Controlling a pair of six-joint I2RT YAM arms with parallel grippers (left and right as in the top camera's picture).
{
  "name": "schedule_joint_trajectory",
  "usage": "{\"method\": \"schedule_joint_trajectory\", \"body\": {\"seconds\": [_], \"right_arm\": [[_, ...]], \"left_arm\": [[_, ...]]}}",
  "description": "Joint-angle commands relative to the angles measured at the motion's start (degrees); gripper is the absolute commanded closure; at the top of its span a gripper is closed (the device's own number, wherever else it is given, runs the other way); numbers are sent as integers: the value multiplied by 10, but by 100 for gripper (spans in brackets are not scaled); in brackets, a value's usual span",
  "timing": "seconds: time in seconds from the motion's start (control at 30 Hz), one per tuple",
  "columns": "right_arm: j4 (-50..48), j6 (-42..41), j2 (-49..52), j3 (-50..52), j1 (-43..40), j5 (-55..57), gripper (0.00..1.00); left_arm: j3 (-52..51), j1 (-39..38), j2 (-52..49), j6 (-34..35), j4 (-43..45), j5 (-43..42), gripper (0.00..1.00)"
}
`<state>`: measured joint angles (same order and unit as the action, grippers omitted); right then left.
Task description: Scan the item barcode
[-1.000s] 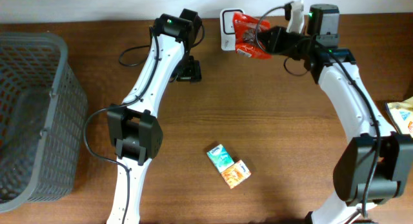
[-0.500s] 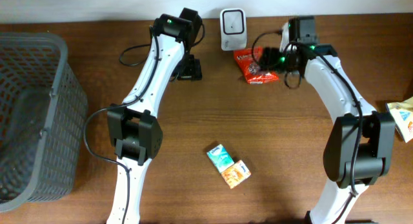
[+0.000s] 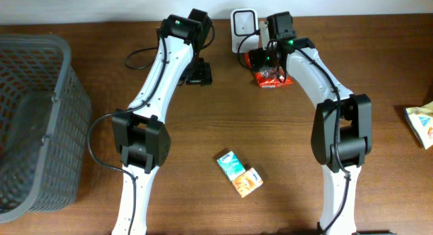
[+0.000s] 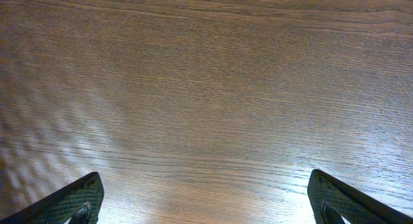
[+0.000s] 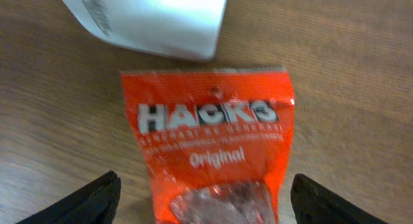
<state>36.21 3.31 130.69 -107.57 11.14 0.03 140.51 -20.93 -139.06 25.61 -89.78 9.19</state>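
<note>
While lying flat, red packet [image 5: 210,140] is pointing lengthwise at the scanner [image 5: 155,20], just beside it. Right tool [image 5: 206,201] is hovering open directly above.

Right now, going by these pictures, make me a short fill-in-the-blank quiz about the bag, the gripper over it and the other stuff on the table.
1. The big white word printed on the red bag is ____.
2. The right gripper hangs over that bag with its jaws ____.
3. The basket at the far left of the overhead view is coloured ____.
4. The small carton right beside the green carton is coloured ____.
Missing words: HACKS; open; grey; orange.
</note>
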Motion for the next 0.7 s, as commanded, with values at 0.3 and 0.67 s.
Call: {"method": "schedule_joint_trajectory", "body": {"seconds": [0.3,0.67], "right_arm": [[56,-30,32,4,-7,21,80],[-18,-150,9,-196,-5,-38,96]], "left_arm": [[9,2,9,5,-4,-3,1],[9,2,9,5,-5,-4,1]]}}
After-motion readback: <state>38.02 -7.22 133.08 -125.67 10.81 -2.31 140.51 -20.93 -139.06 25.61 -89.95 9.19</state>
